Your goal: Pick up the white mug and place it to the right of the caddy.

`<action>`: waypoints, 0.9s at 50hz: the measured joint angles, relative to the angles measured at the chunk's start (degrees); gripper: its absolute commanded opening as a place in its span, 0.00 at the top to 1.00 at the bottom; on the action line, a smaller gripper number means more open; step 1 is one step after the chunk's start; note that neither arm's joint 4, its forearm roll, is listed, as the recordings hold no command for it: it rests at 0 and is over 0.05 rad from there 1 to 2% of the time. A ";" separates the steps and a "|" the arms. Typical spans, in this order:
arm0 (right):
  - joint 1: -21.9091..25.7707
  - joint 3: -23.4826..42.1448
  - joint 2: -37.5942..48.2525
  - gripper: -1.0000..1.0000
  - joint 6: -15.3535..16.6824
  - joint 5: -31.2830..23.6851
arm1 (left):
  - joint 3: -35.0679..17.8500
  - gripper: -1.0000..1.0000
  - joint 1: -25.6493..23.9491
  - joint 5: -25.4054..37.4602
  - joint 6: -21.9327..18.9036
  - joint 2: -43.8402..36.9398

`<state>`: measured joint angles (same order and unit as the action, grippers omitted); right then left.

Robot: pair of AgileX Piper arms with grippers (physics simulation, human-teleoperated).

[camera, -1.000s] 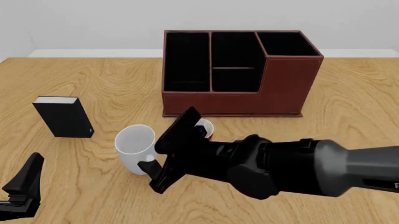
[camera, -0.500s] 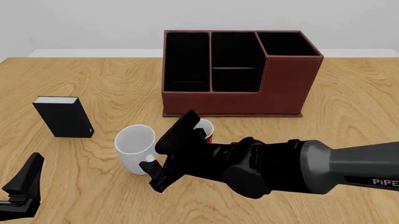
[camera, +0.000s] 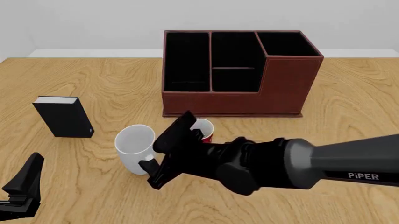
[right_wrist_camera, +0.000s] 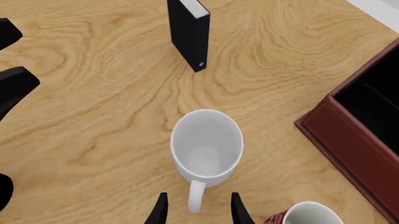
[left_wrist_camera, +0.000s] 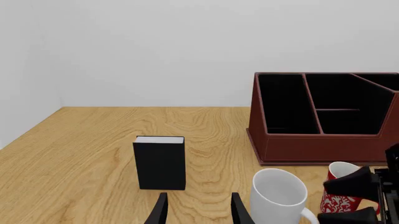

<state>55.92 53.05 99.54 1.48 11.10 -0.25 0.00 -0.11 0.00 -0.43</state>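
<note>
The right pincer (right_wrist_camera: pixel 195 209) hangs open with the white mug (right_wrist_camera: pixel 206 148)'s handle between its fingers, so next it should squeeze and lift.

A: Bright, even light across all three views, soft and diffuse, no single lamp you could pick out.

B: Shadows barely register; only a faint dark patch under the white mug (right_wrist_camera: pixel 206 148) on the surface (camera: pixel 93 79).

A: Everything sharp edge to edge. No blur, no bending at the borders.

B: The caddy (camera: pixel 240 74) compartments read pure black, no detail inside.
</note>
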 measured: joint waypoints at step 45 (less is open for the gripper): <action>0.55 2.78 8.80 0.00 -2.80 1.61 | 0.00 0.00 0.00 0.00 0.00 0.00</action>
<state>56.48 55.83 108.34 -1.32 12.71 -0.25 0.00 -0.11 0.00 -0.43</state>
